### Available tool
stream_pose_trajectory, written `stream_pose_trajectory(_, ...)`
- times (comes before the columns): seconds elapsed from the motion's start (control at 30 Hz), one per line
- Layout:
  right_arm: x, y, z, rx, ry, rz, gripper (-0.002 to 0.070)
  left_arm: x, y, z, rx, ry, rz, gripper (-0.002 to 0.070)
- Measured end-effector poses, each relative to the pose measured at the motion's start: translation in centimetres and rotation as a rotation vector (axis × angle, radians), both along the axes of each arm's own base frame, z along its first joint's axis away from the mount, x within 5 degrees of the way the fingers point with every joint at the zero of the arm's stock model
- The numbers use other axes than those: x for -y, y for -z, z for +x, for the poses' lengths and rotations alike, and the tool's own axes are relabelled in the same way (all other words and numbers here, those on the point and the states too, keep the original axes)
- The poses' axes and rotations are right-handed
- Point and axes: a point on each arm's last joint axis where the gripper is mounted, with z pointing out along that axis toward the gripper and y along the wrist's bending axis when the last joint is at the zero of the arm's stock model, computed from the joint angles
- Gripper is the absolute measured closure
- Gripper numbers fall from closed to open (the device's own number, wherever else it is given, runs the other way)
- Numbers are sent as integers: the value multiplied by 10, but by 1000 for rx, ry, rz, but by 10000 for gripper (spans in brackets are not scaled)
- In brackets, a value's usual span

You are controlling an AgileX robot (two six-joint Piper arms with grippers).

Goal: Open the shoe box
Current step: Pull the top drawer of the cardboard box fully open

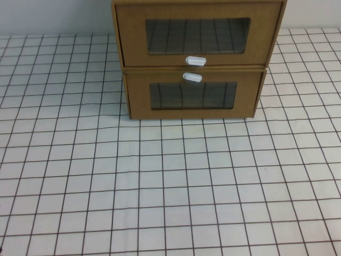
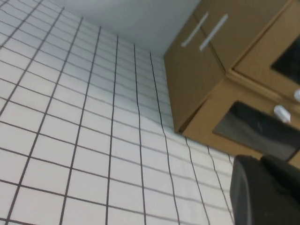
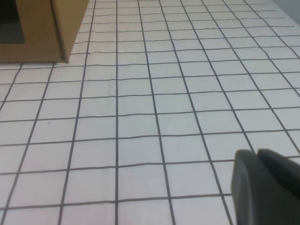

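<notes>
Two brown cardboard shoe boxes stand stacked at the back of the table, both closed. The upper box [image 1: 197, 32] has a dark window and a white handle [image 1: 195, 61] at its lower edge. The lower box [image 1: 194, 96] carries its white handle [image 1: 192, 77] at its upper edge. Neither arm shows in the high view. My left gripper [image 2: 259, 161] is shut and empty, hovering over the table to the left of the boxes [image 2: 197, 79]. My right gripper [image 3: 257, 153] is shut and empty above bare table, well away from the lower box's corner [image 3: 42, 28].
A white cloth with a black grid [image 1: 170, 181] covers the whole table. A pale wall [image 1: 53, 16] rises behind the boxes. Two white strips [image 2: 206, 30] mark the boxes' left side.
</notes>
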Motion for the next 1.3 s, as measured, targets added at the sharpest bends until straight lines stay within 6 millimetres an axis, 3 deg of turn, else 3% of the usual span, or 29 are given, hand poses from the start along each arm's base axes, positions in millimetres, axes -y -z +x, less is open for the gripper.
stream_pose_trajectory(0.13, 0, 0, 0, 0, 0, 0, 689, 9, -47, 20, -137, 127, 174, 678)
stream_pose_trajectory(0.3, 0, 0, 0, 0, 0, 0, 689, 28, -99, 70, -246, 353, 352, 678)
stream_pose_trajectory(0.43, 0, 0, 0, 0, 0, 0, 689, 45, -152, 119, -200, 522, 403, 678)
stream_pose_trajectory(0.6, 0, 0, 0, 0, 0, 0, 690, 67, -199, 185, -125, 626, 455, 678)
stream_pose_trajectory(0.73, 0, 0, 0, 0, 0, 0, 689, 96, -232, 230, -40, 712, 494, 678)
stream_pose_trajectory(0.9, 0, 0, 0, 0, 0, 0, 689, 128, -240, 284, -14, 795, 548, 678)
stream_pose_trajectory(1.07, 0, 0, 0, 0, 0, 0, 689, 145, -241, 326, 28, 829, 563, 678)
stream_pose_trajectory(1.3, 0, 0, 0, 0, 0, 0, 689, 160, -213, 367, 35, 867, 534, 678)
